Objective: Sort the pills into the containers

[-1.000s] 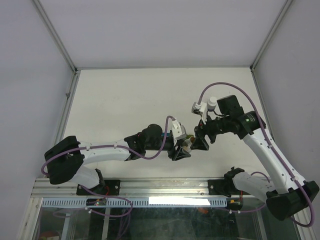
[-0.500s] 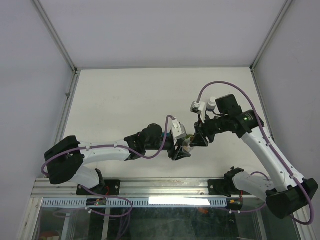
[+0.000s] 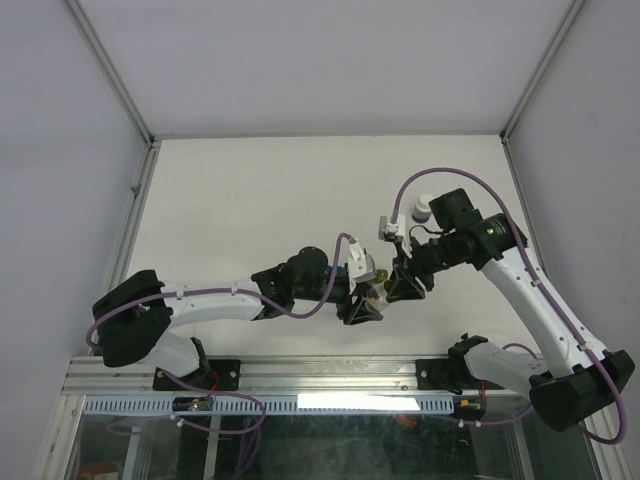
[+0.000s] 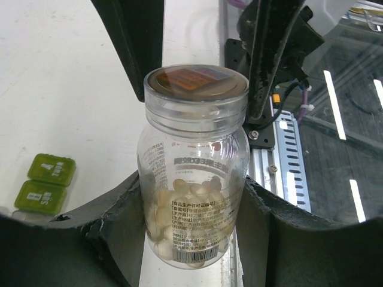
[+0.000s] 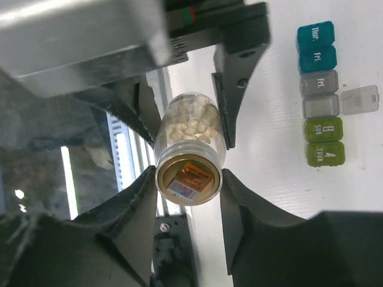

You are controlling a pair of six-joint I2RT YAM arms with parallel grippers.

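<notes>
A clear pill bottle (image 4: 192,197) holding pale pills, its clear cap (image 5: 188,182) showing a gold seal, is held on its side above the table near the front edge. My left gripper (image 4: 191,194) is shut on the bottle's body. My right gripper (image 5: 189,182) faces it, its fingers pressed on both sides of the cap. In the top view the two grippers meet at the bottle (image 3: 378,291). The containers (image 5: 320,98) are a strip of teal, blue, grey and green compartments on the table, one grey lid (image 5: 359,99) open. The green end shows in the left wrist view (image 4: 45,182).
A small bottle with a white cap (image 3: 423,208) stands behind the right arm. The metal rail of the table's near edge (image 3: 330,375) lies just below the grippers. Frame posts and pale walls bound the table on the left, right and back.
My right gripper has closed its fingers round the cap. My left gripper has kept the bottle nearly still.
</notes>
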